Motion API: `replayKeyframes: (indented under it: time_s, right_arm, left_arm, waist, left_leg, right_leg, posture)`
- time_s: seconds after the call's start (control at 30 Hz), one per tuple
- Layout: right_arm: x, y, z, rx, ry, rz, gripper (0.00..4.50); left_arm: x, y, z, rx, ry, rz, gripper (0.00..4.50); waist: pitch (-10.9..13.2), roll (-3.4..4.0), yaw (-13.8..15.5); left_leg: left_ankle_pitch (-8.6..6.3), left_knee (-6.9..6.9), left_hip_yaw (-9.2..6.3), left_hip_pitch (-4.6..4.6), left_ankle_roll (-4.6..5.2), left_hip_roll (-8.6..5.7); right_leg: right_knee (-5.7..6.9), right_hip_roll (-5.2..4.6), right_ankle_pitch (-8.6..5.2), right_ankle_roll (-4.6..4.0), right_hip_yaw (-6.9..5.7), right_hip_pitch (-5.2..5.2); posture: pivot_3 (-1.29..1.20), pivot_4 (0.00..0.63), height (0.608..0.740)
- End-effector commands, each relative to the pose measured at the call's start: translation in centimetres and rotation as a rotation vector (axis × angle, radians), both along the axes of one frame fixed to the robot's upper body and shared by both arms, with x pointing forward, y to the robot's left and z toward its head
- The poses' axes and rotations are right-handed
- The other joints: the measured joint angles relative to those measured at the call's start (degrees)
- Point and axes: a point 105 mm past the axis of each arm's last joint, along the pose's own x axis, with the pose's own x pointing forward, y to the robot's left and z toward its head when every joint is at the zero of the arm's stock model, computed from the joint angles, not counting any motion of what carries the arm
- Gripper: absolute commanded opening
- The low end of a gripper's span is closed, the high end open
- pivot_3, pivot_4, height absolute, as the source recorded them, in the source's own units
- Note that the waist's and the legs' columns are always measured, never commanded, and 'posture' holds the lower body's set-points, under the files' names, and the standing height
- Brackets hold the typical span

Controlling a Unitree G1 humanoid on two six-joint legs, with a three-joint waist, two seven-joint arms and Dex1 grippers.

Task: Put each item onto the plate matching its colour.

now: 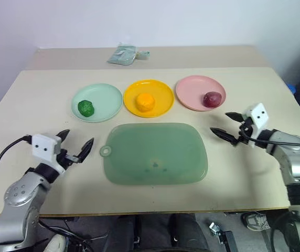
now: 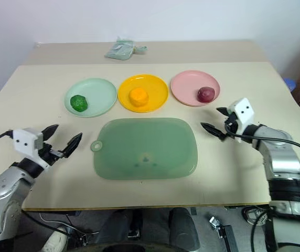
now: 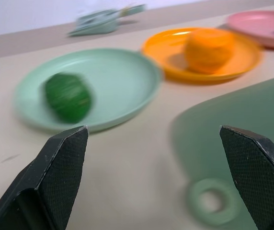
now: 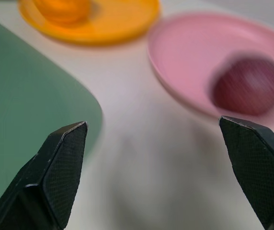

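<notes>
All three are home, the green item (image 1: 85,108) on the mint plate (image 1: 108,94), orange item (image 1: 145,101) on yellow plate (image 1: 163,89), maroon item (image 1: 212,98) on pink plate (image 1: 192,86), at twelve o'clock from the empty, wide-spread left gripper (image 1: 77,147) and right gripper (image 1: 224,125), so nothing looks left to grab.

We are seeing the pink plate (image 4: 209,62) cut off by the right wrist view's edge, with the maroon toy food (image 4: 249,86) on it blurring. The orange toy food (image 4: 62,8) is cropped there too. At twelve o'clock on the table, the pale cloth bundle (image 1: 124,54) is showing too small for us to tell its details.
</notes>
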Motion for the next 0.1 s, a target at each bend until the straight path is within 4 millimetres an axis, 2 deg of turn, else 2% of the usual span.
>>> replayKeyframes:
  time_s: [0.03,0.1]
  right_arm:
    - [-0.44,-1.17,1.38,-0.003,-0.039,-0.018,4.47]
    - [-0.42,-1.34,1.29,-0.004,-0.039,-0.022,4.47]
  left_arm:
    - [-0.34,1.29,0.77,0.032,-0.032,0.027,4.50]
    - [-0.34,1.38,0.71,0.032,-0.030,0.029,4.50]
  waist:
    - [0.00,0.00,0.17]
    - [0.00,0.00,0.19]
  left_leg:
    - [-0.01,0.00,0.00,0.00,0.00,-0.01]
    - [-0.01,0.00,0.00,0.00,0.00,-0.02]
  right_leg:
    - [-0.01,-0.04,0.00,0.00,0.00,0.00]
    - [-0.01,-0.08,0.00,-0.01,0.00,0.00]
  posture:
    - [0.00,0.150,0.740]
    - [0.00,0.150,0.740]
